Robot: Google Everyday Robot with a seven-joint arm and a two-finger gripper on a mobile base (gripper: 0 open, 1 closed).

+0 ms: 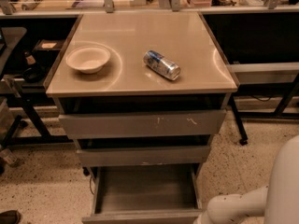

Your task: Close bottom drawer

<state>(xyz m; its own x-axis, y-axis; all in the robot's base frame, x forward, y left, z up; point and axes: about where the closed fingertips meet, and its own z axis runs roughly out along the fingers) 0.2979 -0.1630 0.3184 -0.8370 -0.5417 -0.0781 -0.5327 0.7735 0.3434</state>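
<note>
The bottom drawer (pixel 145 190) is the narrowest of three grey drawers in the cabinet. It is pulled far out, and its rectangular tray shows nothing inside. Its flat front (pixel 140 216) runs along the bottom edge of the camera view. The mid-width drawer (pixel 142 156) and the widest drawer (pixel 140 123), which has white scratch marks, each stand out a little. My white arm (pixel 243 204) reaches in at the bottom right, close to the open drawer's right front corner. My gripper is out of view below the frame.
A cream bowl (pixel 88 59) and a can lying on its side (pixel 161 65) rest on the cabinet top (pixel 131 36). Dark table frames stand left (pixel 23 101) and right (pixel 261 73). A speckled floor (pixel 42 185) surrounds the cabinet.
</note>
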